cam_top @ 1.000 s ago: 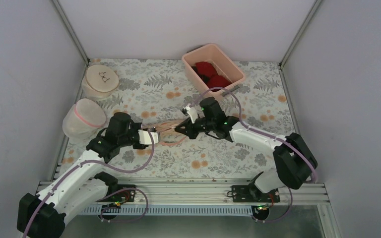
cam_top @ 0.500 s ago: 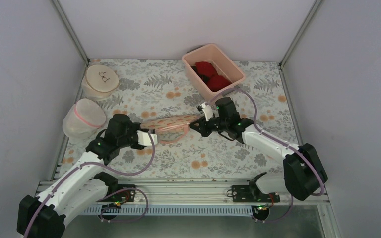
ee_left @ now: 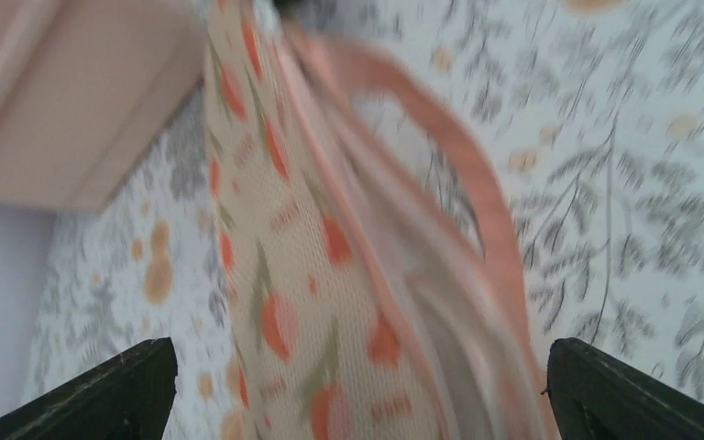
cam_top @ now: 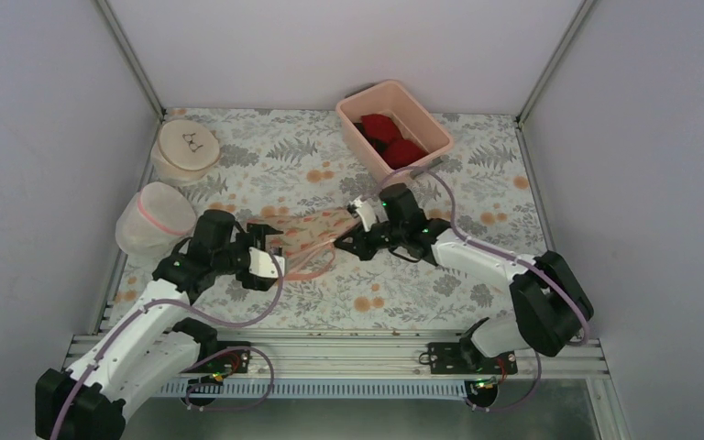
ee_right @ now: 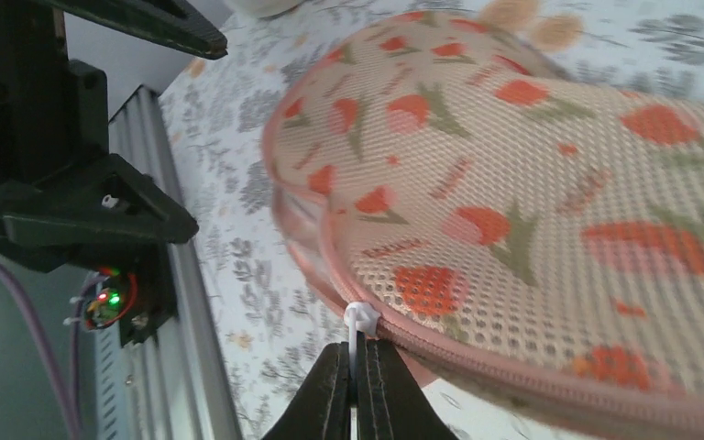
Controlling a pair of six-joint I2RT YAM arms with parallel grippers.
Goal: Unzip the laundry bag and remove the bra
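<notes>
Blurred bag, cropped edges
The left wrist view smeared the laundry bag (ee_left: 312, 275) and cropped it top and bottom; only the left gripper's (ee_left: 357, 367) fingertips (ee_left: 119, 390) showed. The zip pull's (ee_right: 360, 321) lower end lay hidden between the right gripper's (ee_right: 357, 353) fingers.

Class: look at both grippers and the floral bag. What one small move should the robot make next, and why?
Probably close the left gripper on the end of the laundry bag between its fingers. Its jaws stand open either side of it, anchoring nothing, while the right gripper pinches the white zip pull with closed zip ahead.
</notes>
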